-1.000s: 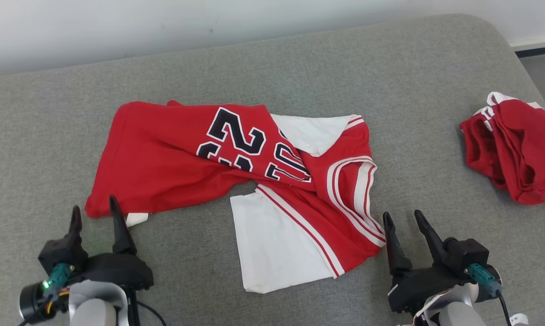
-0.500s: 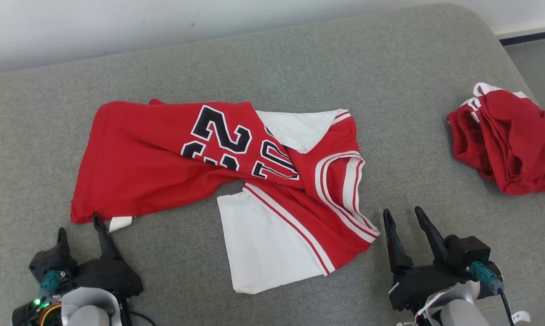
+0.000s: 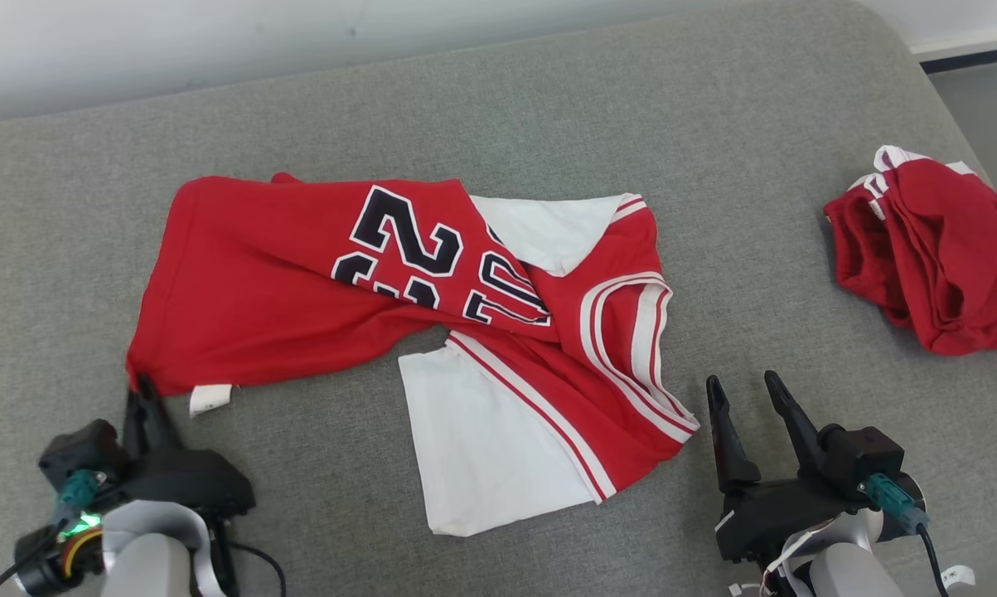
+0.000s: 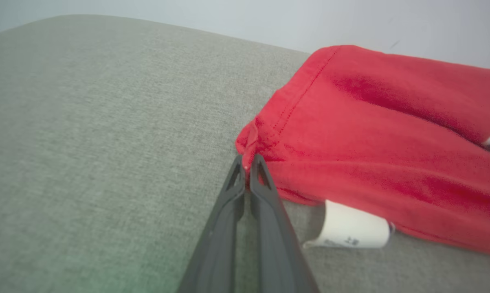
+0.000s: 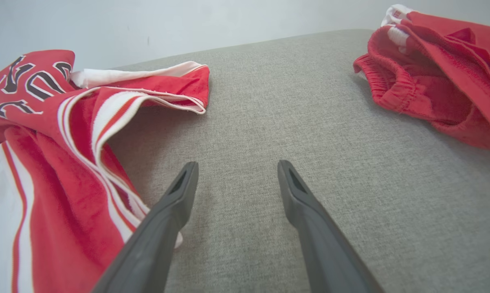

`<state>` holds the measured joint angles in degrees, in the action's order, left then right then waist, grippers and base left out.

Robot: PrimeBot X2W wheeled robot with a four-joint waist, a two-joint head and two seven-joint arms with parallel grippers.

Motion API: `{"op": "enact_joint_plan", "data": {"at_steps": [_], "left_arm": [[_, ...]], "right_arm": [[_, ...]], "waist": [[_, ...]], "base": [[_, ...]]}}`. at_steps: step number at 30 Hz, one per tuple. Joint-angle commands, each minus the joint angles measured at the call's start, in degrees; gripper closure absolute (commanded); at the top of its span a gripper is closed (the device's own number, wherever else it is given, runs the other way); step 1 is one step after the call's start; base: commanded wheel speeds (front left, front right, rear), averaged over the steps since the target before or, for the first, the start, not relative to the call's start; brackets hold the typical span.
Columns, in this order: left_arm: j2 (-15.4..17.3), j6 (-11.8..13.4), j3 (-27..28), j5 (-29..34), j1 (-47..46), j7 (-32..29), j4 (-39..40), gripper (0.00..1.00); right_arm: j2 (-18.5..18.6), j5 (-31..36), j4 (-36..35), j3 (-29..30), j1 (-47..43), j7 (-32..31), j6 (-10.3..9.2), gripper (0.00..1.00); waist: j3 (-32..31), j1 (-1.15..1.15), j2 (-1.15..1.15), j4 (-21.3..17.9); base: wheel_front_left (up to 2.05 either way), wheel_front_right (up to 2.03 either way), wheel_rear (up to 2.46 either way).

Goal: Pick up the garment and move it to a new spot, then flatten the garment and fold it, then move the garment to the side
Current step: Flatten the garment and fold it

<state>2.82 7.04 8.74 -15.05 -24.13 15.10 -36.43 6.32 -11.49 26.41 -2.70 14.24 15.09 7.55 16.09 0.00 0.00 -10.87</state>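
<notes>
head view: left gripper was spread around the near-left hem corner of the red basketball jersey a second ago. now it's pinched shut on that corner, with the fabric bunched at the tips. the whole picture also shifted a bit, but that's the head moving. the jersey looks unmoved on the grey cushion. it sits mid-cushion, crumpled and twisted, white inside flipped out at the front. right gripper is unchanged: fingers spread, empty, just beside the striped edge. can't tell if it touches. red shorts are well apart at far right, not my target.

left wrist view: both fingers are pressed together with the hem corner nipped between the tips. it's a thin bite, mostly seam. the white care label lies just beside it, outside the grip.

right wrist view: jaws wide, bare cushion between them, striped trim next to one finger.

my read: first grasp is done, the lift hasn't started. i'd get the right side onto fabric before hauling. otherwise that thin pinch may slip, or the jersey drags lopsided.
</notes>
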Motion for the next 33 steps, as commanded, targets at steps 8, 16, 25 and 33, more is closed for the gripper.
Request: {"op": "enact_joint_plan", "data": {"at_steps": [8,16,25,33], "left_arm": [[0.09,0.48,0.78,1.51,7.09,0.12,9.10,1.00],[0.12,3.83,0.45,-0.11,12.61,0.11,13.70,1.00],[0.11,4.96,-0.31,-0.06,14.36,0.11,15.59,0.00],[0.11,6.14,-5.78,-0.65,13.96,0.11,17.02,0.00]], "right_arm": [[-0.97,-0.86,0.79,-1.37,-1.79,0.05,-0.15,0.00],[-0.78,-1.54,1.36,-3.70,-2.68,0.05,-0.15,0.00],[-0.22,-2.67,0.29,-4.69,-0.94,0.05,-0.15,0.00],[0.98,-4.69,2.18,-8.69,3.24,0.04,-0.15,0.00]], "waist": [[-3.53,0.00,0.00,2.80],[-5.16,0.00,0.00,3.96],[-5.05,0.00,0.00,4.71],[-3.36,0.00,0.00,6.60]], "base": [[0.00,0.00,0.00],[0.00,0.00,0.00],[0.00,0.00,0.00],[0.00,0.00,0.00]]}}
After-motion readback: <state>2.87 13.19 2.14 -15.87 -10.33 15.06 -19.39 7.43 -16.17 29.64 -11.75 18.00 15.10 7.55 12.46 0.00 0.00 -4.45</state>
